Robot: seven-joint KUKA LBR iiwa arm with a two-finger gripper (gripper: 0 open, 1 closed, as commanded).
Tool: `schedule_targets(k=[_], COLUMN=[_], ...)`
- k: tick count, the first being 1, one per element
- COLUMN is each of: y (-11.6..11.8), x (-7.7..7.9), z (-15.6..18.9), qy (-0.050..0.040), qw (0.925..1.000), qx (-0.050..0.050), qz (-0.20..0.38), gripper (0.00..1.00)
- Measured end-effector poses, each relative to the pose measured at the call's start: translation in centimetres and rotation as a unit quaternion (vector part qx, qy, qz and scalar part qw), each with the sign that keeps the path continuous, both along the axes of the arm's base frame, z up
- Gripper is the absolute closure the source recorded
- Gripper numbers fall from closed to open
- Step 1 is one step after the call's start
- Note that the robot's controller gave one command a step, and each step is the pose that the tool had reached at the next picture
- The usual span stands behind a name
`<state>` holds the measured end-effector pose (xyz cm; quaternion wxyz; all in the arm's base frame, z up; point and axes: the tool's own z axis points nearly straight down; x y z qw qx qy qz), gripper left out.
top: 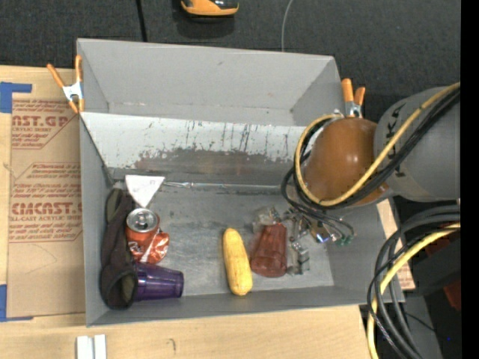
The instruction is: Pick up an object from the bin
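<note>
Fingers (301, 258) are sitting low against the right edge of a red-brown lump (269, 250), and you cannot tell whether they are spread or pressed together. The gripper (299, 241) is hanging right-centre in the bin (209, 88), just over the floor. The lump is lying right of the floor's middle, near the lower wall, with a yellow cob (237, 261) just beside it on the left, apart from it. You are getting bare floor between the cob and the left-hand group: a crushed orange can (144, 238), a purple cup (159, 283) on its side, a dark cloth (116, 253) along the left wall and a white paper (144, 188) triangle. The arm is reaching in from the right, its brown cover (340, 159) leaning over the right wall, with cables (303, 155) looping round it. The floor is showing scuffed grey metal.
</note>
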<state>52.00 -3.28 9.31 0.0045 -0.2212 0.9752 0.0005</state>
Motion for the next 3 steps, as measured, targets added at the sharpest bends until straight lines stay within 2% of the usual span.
schedule_targets(k=[1, 2, 3], y=[1.9, -0.5, -0.3], x=[0.0, 2.1, 2.2], z=[0.6, -2.3, -2.5], qy=[0.0034, 0.0025, 0.003], qw=[0.996, 0.9744, 0.9372], qx=[-0.002, -0.002, -0.002], qz=[0.089, 0.225, 0.349], gripper=[0.0, 0.0, 1.0])
